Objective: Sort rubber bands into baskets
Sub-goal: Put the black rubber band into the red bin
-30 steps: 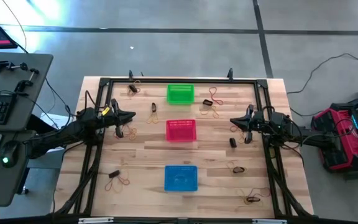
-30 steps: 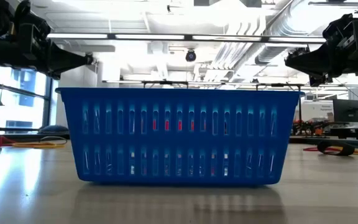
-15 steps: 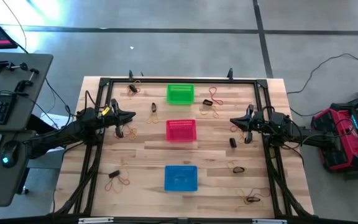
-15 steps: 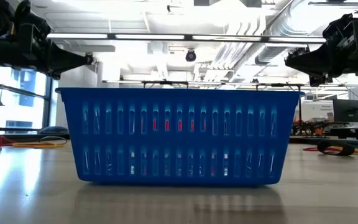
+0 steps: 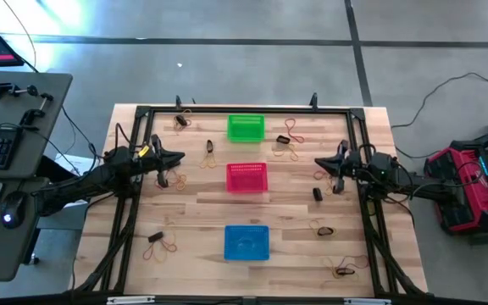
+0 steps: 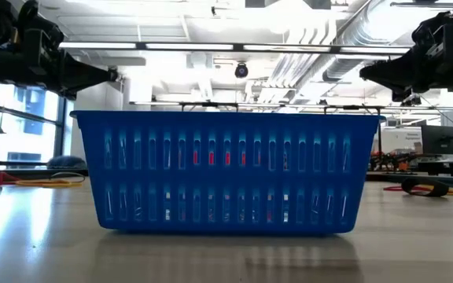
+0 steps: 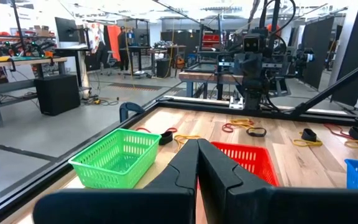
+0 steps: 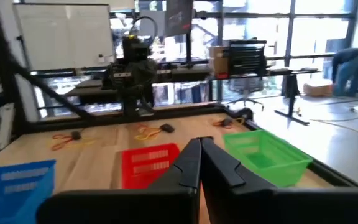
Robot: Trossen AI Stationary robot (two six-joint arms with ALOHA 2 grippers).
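- Both my claws are pinched shut and empty: my left gripper [image 5: 179, 157] hangs left of the red basket [image 5: 246, 178], my right gripper [image 5: 318, 162] to its right.
- Rubber bands [image 5: 291, 151] lie scattered round that basket, none inside it that I can see.
- They look light, limp and flat; I'd pinch one strand where it lifts.

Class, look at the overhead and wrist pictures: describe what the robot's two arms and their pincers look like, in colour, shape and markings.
Both arms are dark, jointed and slender, with black cables trailing outward. The left pincer has a small yellow mark behind it; the right pincer shows none. In the wrist views, each pincer's two fingers are matte black, broad at the base and tapering to a point.
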